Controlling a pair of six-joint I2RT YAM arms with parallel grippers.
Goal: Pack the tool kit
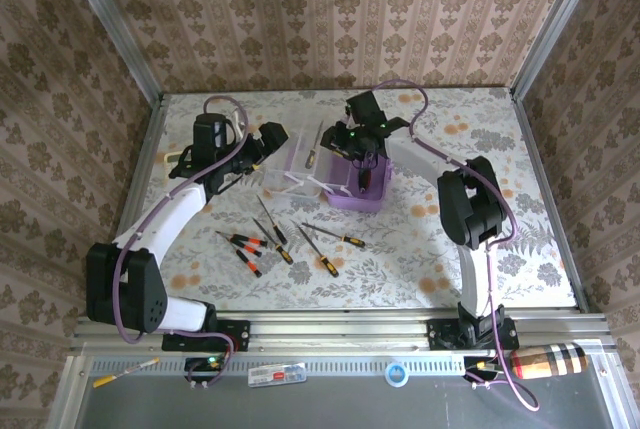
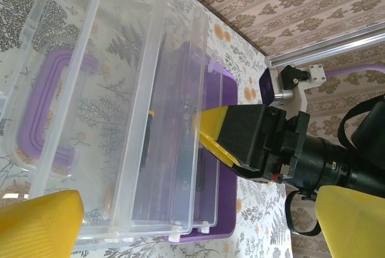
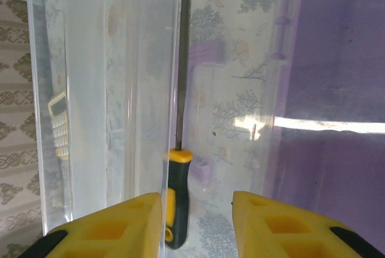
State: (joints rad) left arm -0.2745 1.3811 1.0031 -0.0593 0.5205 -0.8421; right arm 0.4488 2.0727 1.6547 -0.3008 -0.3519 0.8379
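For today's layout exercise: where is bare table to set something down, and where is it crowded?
Free: the table between the screwdrivers and right arm. Crowded: around the purple box and clear tray.

No legible text, labels or numbers anywhere.

Bright even light, soft shadows, glare on purple box (image 3: pixel 334 124)

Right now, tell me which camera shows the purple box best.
The top view: the purple box sits whole on the table, only its far part covered by the right gripper. The left wrist view shows it through clear plastic; the right wrist view, just one purple wall close up.
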